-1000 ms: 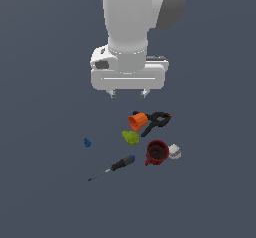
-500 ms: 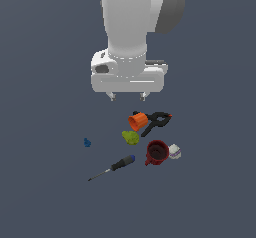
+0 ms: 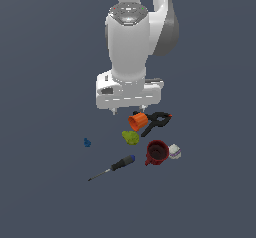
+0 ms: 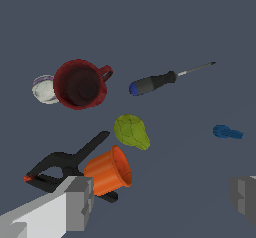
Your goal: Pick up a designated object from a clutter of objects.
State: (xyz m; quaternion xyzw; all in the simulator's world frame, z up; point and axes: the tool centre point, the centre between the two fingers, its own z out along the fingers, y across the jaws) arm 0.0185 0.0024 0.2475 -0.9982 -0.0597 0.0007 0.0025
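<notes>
Fingers spread wide and empty above the surface, so you hover with the yellow-green lump below, wedged just beside the orange cup, near clamp and red mug.
</notes>
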